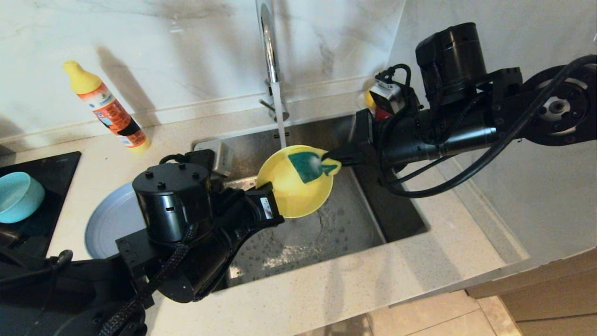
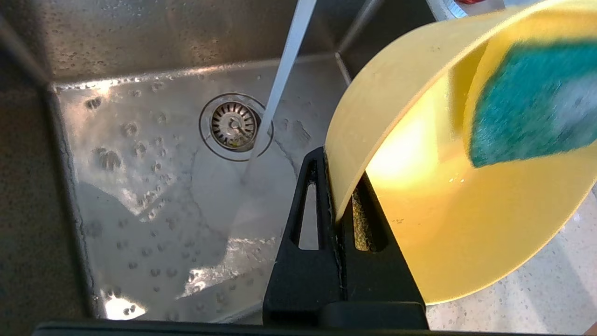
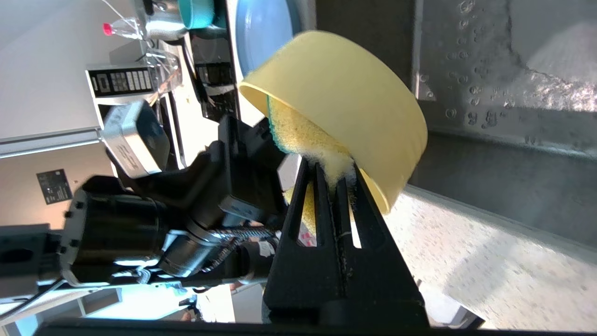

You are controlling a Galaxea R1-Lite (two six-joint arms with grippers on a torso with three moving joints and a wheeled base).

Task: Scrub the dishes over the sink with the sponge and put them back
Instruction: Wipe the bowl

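Sink: big steel basin set in the worktop, wet, tap running.

Yellow-green bowl: matte, stiff, light, likely slippery when wet. You hold it tilted over the sink; the left gripper has its jaws pinched on the rim, the sensible place to grip.

Sponge: soft, squashy, green pad facing up inside the bowl. Your right gripper has its jaws clamped on its yellow end.

Domestic kitchen. Evidence: steel sink set in a speckled stone counter, chrome tap running, marble-look wall, detergent bottle, black hob.
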